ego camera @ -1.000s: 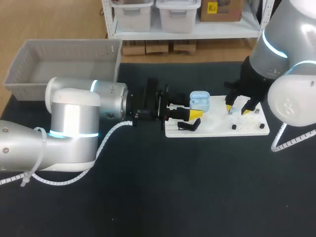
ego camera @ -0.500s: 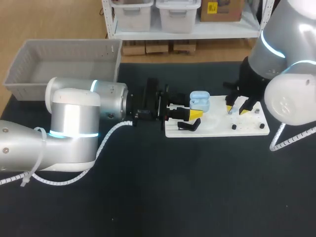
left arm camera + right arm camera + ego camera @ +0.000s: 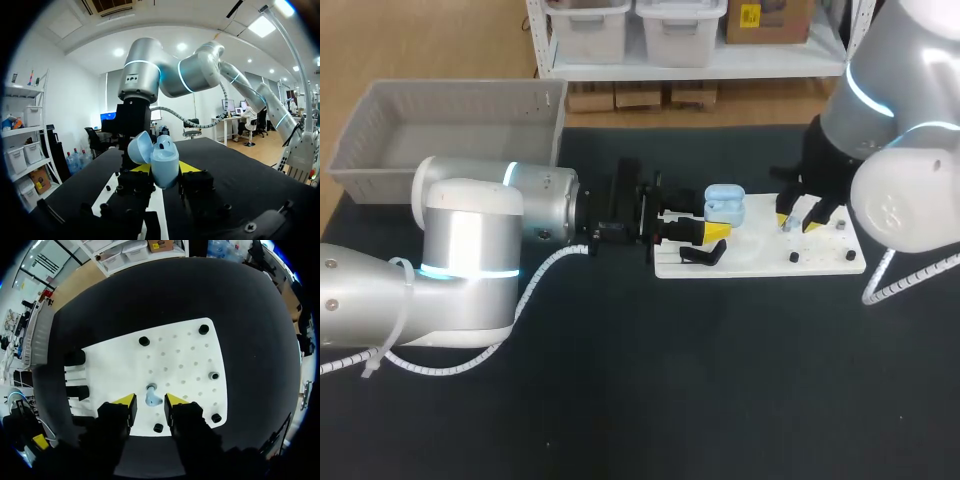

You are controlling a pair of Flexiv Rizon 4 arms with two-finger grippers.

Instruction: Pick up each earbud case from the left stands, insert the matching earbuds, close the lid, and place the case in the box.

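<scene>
My left gripper [image 3: 705, 232] is shut on a light blue earbud case [image 3: 725, 205], holding it upright with its lid open over the left end of the white board [image 3: 820, 255]. In the left wrist view the earbud case [image 3: 165, 162] sits between the yellow tips, with an earbud showing in its top. My right gripper [image 3: 797, 222] hangs low over the middle of the board, open. A light blue earbud [image 3: 151, 398] stands on the board [image 3: 185, 355] between its fingertips [image 3: 126, 400], with a small gap on each side.
A grey basket [image 3: 450, 130] stands at the back left of the black table. Black stands [image 3: 705, 255] sit at the board's left end, and small black pegs [image 3: 144, 341] dot its surface. My right arm [image 3: 135, 115] rises just beyond the held case.
My right gripper's jaws have narrowed around the earbud on the board, and the gripper has shifted slightly. The left arm and the case have kept still.
</scene>
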